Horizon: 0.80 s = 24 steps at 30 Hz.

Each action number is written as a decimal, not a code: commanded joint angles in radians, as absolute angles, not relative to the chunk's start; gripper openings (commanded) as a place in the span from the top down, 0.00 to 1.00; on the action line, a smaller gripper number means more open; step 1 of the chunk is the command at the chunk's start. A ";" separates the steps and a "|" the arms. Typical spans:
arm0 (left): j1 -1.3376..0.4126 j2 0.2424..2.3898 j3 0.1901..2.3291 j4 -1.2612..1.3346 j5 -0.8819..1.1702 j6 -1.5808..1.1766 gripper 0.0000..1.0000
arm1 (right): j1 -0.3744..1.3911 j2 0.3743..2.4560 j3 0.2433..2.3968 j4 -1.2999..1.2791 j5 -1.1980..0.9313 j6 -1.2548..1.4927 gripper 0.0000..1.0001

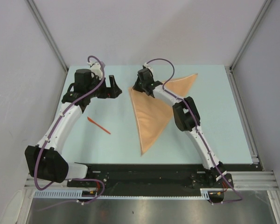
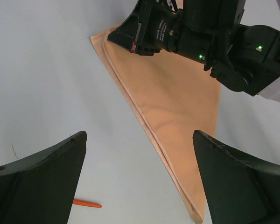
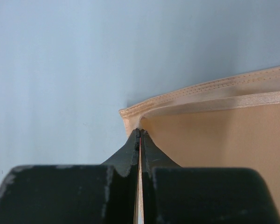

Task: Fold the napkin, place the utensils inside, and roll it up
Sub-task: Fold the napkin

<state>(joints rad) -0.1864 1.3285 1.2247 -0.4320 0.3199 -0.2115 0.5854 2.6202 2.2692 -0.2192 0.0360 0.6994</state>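
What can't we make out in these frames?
- utensil: top view, too small to tell its type; left wrist view, mostly hidden behind a finger of the left end effector.
- napkin: top view, the right arm covers part of it, including the gripped corner.
- right end effector: right wrist view, shut on the napkin's hem; layer count hidden inside the pinch.

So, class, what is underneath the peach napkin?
Only the pale blue table shows around the napkin; the orange utensil lies apart, to its left. Anything between or beneath its folded layers is covered.
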 commanded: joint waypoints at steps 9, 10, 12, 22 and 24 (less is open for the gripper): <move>-0.170 1.327 1.223 -0.402 0.354 -0.232 0.00 | 0.584 2.684 2.361 -0.160 0.020 0.736 1.00; -0.170 1.328 1.223 -0.402 0.354 -0.232 0.00 | 0.584 2.684 2.361 -0.153 0.014 0.735 1.00; -0.167 1.330 1.221 -0.400 0.350 -0.232 0.00 | 0.586 2.680 2.359 -0.140 0.011 0.727 0.96; -0.156 1.336 1.220 -0.399 0.348 -0.232 0.00 | 0.591 2.669 2.365 -0.123 -0.040 0.693 0.93; -0.155 1.336 1.220 -0.400 0.348 -0.230 0.00 | 0.591 2.678 2.367 -0.120 -0.049 0.695 0.89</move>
